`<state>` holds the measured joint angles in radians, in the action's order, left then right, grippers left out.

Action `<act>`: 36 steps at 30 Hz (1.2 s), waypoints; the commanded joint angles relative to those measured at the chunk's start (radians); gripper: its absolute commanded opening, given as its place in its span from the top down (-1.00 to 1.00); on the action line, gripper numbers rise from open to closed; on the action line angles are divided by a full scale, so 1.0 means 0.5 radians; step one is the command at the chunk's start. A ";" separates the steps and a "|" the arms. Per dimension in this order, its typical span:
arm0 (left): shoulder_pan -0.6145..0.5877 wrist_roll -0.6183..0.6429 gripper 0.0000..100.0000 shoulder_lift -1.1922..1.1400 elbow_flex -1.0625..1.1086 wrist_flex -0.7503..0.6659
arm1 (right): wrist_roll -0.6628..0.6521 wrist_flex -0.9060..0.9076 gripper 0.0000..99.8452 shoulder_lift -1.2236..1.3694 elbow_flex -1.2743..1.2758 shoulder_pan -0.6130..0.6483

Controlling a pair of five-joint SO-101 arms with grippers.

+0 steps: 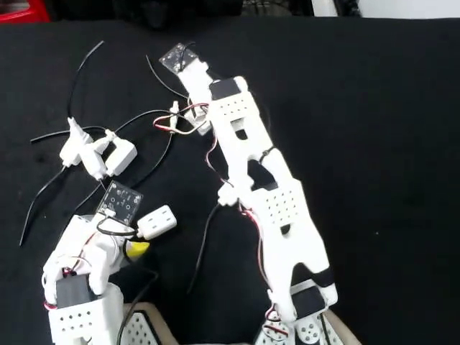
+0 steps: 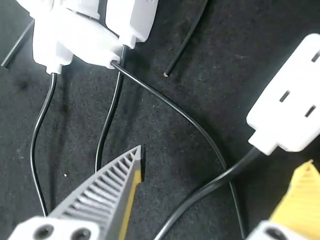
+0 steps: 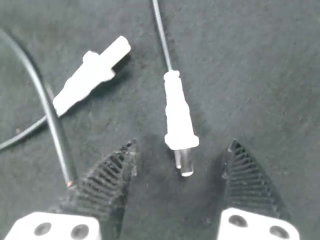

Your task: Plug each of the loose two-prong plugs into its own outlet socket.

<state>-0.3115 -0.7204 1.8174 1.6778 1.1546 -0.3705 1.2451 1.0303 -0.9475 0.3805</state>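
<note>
While agape over black cloth (image 3: 260, 60), right gripper (image 3: 182, 144) astride a smooth white plug (image 3: 177, 115), left gripper (image 2: 223, 155) beside a blocky socket (image 2: 292, 110).

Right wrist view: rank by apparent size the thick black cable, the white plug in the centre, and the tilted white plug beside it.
Largest: the thick black cable, by far the longest stretch.
Then the centre plug and the tilted plug: they look alike in size, so they are not ranked against each other.
</note>
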 commanded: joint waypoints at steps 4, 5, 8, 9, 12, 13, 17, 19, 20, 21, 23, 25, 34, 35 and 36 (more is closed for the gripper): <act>0.017 -0.012 0.13 0.009 0.023 -0.031 | 0.074 -0.095 0.47 0.023 -0.103 0.043; 0.017 -0.012 0.13 0.009 0.023 -0.031 | 0.071 -0.098 0.50 0.035 -0.103 0.046; 0.017 -0.012 0.13 0.009 0.023 -0.028 | 0.071 -0.101 0.69 0.038 -0.103 0.046; 0.017 -0.012 0.13 0.009 0.023 -0.028 | 0.071 -0.101 0.77 0.038 -0.103 0.046; 0.017 -0.012 0.13 0.009 0.023 -0.028 | 0.074 -0.095 0.98 0.032 -0.103 0.046; 0.017 -0.012 0.13 0.009 0.023 -0.028 | 0.074 -0.092 0.96 0.029 -0.103 0.046; 0.017 -0.012 0.13 0.009 0.023 -0.037 | 0.071 -0.021 0.98 0.020 -0.115 0.046; 0.017 -0.012 0.13 0.009 0.023 -0.037 | 0.071 0.095 0.98 0.008 -0.192 0.046; 0.017 -0.012 0.13 0.009 0.026 -0.037 | 0.071 0.187 0.98 -0.008 -0.241 0.037; 0.020 -0.012 0.13 0.009 0.026 -0.037 | 0.071 0.292 0.98 -0.026 -0.302 0.034; 0.023 -0.012 0.13 0.009 0.038 -0.040 | 0.034 0.583 0.98 -0.057 -0.425 0.037; 0.029 -0.012 0.13 0.009 0.038 -0.043 | -0.083 0.933 0.98 -0.069 -0.526 0.068; 0.026 -0.015 0.13 0.009 0.041 -0.043 | -0.236 1.043 0.98 -0.121 0.051 -0.012; 0.026 -0.015 0.13 0.009 0.041 -0.043 | -0.279 1.046 0.98 -0.155 0.146 -0.012; 0.026 -0.015 0.13 0.009 0.041 -0.043 | -0.322 1.046 0.98 -0.198 0.256 -0.009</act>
<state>-0.3084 -0.7204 1.8174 1.6778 1.1546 -0.4611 1.7269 1.0533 -0.9689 0.3974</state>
